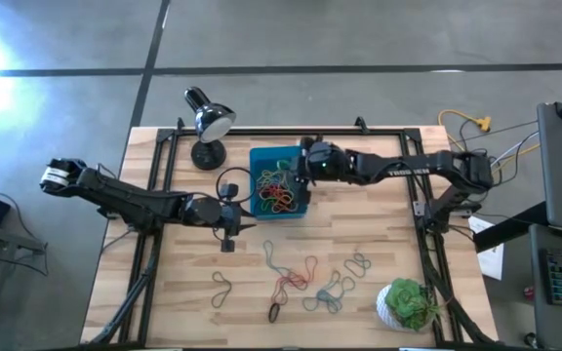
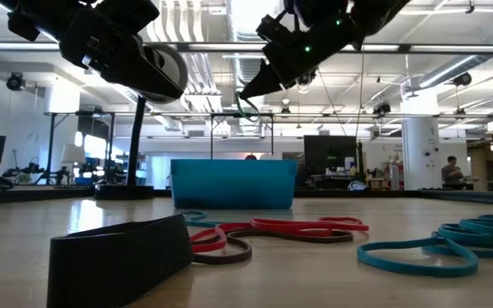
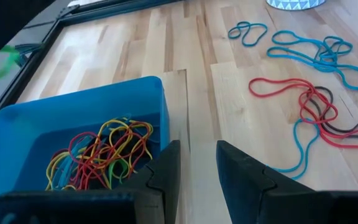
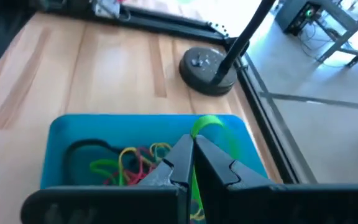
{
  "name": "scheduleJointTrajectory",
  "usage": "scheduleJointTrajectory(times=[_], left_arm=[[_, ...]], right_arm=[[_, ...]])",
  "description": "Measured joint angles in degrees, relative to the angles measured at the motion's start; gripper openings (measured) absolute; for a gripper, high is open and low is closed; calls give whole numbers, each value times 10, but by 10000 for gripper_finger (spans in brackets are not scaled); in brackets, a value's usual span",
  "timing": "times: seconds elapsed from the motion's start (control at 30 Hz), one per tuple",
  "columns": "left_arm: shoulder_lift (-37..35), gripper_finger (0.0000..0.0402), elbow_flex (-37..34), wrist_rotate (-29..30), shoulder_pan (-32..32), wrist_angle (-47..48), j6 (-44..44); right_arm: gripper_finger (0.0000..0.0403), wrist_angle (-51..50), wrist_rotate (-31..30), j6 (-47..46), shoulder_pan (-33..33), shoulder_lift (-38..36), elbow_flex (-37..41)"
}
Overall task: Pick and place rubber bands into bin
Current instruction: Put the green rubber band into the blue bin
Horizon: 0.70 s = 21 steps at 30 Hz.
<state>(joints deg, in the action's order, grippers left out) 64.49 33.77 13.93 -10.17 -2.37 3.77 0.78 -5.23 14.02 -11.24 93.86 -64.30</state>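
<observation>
The teal bin (image 1: 279, 156) sits on the far middle of the table and holds a tangle of red, yellow and green rubber bands (image 1: 276, 193). More rubber bands (image 1: 301, 278), blue, red, brown and black, lie loose on the near half of the table. My right gripper (image 4: 192, 149) hangs over the bin (image 4: 73, 134), shut on a green band (image 4: 213, 123). My left gripper (image 3: 196, 158) is open and empty above bare wood just beside the bin's (image 3: 73, 112) near-left corner, with the loose bands (image 3: 316, 106) beyond it. My right gripper pinches one green rubber band between its two fingers, coming from above and slanting down. A loop of the band (image 4: 215, 124) sticks out past the fingertips. In the low view the band (image 2: 246, 107) hangs lifted clear, well above the bin (image 2: 234, 184).
A black desk lamp (image 1: 208, 122) stands just left of the bin at the far edge. A green plant in a white pot (image 1: 410, 302) sits at the near right corner. A black frame runs along the table's sides. Bare wood lies between the bin and the loose bands.
</observation>
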Motion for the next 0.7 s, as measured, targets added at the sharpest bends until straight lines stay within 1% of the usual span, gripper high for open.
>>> scheduleJointTrajectory(times=[0.13, 0.3, 0.53, 0.7], left_arm=[[0, 88, -4, 0, 0, -7, 2], [0, 88, -4, 0, 0, -7, 2], [0, 88, -4, 0, 0, -28, 13], [0, 88, -4, 0, 0, -35, 14]], right_arm=[[9, 80, 23, -17, -23, 0, 36], [9, 160, 28, -43, -40, 0, 79], [9, 189, 68, -66, -55, 0, 104], [9, 193, 71, -75, -59, 0, 106]])
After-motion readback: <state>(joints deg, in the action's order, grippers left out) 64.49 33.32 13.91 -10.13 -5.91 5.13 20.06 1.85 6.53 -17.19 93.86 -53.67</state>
